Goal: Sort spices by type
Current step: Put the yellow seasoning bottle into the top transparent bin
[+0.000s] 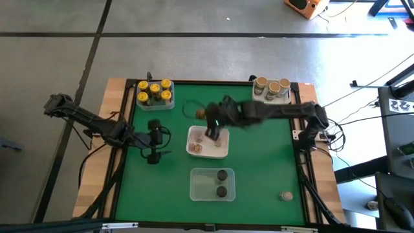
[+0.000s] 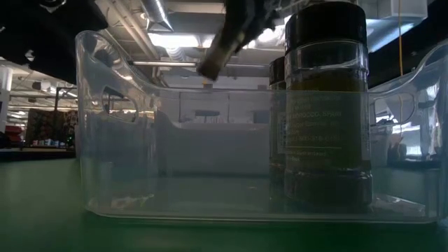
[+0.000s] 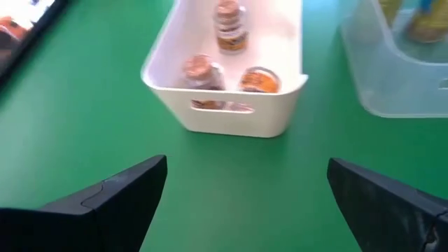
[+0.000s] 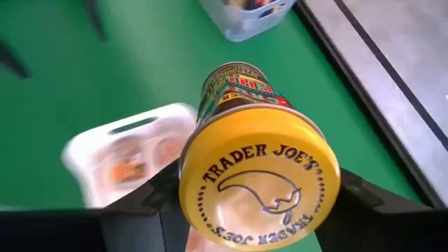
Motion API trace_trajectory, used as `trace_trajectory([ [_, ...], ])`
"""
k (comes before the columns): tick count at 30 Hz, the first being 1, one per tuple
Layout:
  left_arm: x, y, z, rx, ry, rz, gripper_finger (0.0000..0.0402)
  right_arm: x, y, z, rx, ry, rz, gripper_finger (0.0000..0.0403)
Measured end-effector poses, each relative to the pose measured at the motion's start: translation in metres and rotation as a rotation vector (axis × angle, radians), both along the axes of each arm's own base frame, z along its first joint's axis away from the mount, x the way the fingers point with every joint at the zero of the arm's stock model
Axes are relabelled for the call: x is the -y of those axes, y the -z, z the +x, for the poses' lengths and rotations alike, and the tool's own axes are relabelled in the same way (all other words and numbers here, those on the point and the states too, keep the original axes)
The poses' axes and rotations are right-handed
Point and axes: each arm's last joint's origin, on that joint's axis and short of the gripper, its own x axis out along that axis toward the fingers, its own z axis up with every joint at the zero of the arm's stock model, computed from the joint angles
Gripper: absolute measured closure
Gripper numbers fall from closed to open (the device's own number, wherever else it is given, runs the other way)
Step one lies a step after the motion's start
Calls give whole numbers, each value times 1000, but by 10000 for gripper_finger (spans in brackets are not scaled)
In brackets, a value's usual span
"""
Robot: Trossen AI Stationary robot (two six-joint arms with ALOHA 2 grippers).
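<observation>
In the right wrist view a yellow-lidded spice jar (image 4: 260, 178) fills the foreground, its lid facing the camera and printed with a brand name; the right gripper (image 4: 259, 210) is clamped on it, one dark finger pressed to each side of the lid, the jar's body pointing away from the wrist — tilted, not upright. Past it lies the green table (image 4: 56, 105), with a white bin (image 4: 119, 157) blurred below the jar and a clear bin (image 4: 245, 17) farther off at the table's edge.

From above, that gripper hangs over the white bin (image 1: 208, 144) at mid-table; the bin holds a few jars with brownish tops (image 1: 196, 148). Nearer the front edge sits a clear bin (image 1: 212, 184) with two dark-lidded jars (image 1: 222, 182), and a lone jar (image 1: 286, 195) stands near the front right corner. At the far side, a clear bin of yellow-lidded jars (image 1: 155, 92) sits on the left; a bin of tan-lidded jars (image 1: 272, 87) on the right.

The left gripper (image 1: 155, 142) waits just left of the white bin, fingers (image 3: 112, 199) spread wide apart and empty — the bin's short wall (image 3: 231, 115) faces it, three jars visible inside.
</observation>
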Motion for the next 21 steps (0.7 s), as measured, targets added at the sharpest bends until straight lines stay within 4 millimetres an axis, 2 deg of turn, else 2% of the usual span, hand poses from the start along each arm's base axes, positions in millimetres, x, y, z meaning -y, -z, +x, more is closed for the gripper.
trace_trajectory([
  [5,-7,0,2,-5,-25,39,9,69,17,14,-20,-3,67,180],
  [8,-11,0,3,-6,-48,39,9,107,34,18,-49,14,153,180],
  [11,-14,0,3,-3,-73,31,9,138,54,15,-104,39,266,180],
  [16,-19,0,4,12,-138,-19,9,166,77,5,-207,110,383,180],
  [21,-23,-2,6,43,-185,-51,9,173,97,7,-265,139,422,180],
])
